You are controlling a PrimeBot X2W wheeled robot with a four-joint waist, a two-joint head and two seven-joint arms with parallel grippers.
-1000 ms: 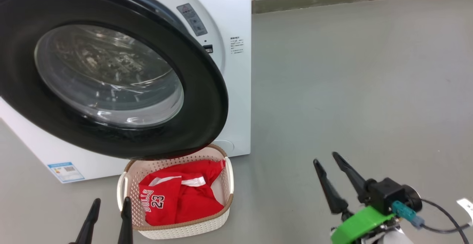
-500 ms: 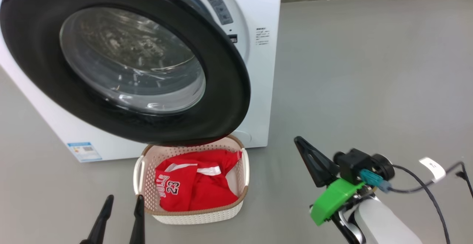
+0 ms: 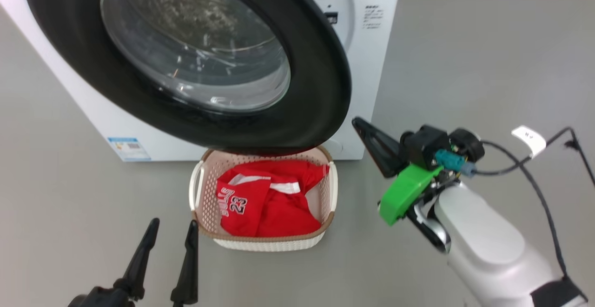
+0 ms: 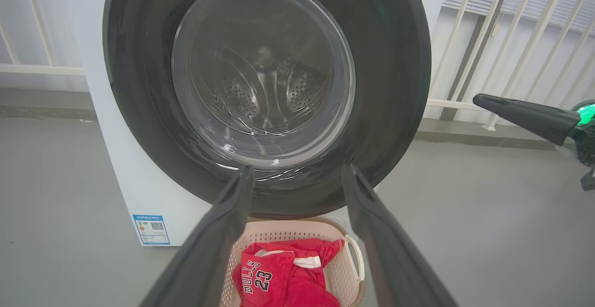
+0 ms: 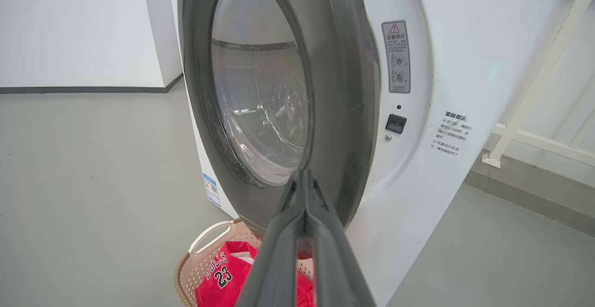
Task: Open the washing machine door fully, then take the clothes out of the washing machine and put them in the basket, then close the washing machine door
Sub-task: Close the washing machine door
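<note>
Two dark fingers of the left gripper (image 3: 173,223) stand spread wide with nothing between them, low down and just left of the basket (image 3: 274,243). That cream basket sits on the grey floor (image 3: 465,42) right in front of the washing machine (image 3: 376,65), partly under the lower edge of the door (image 3: 325,88), and the red clothes (image 3: 279,204) lie bunched inside it. The round door hangs swung out from the white front, not latched. The right gripper (image 3: 359,123) is pressed shut on nothing, its tip pointing at the door's black rim from the right, close beside it with a gap between
</note>
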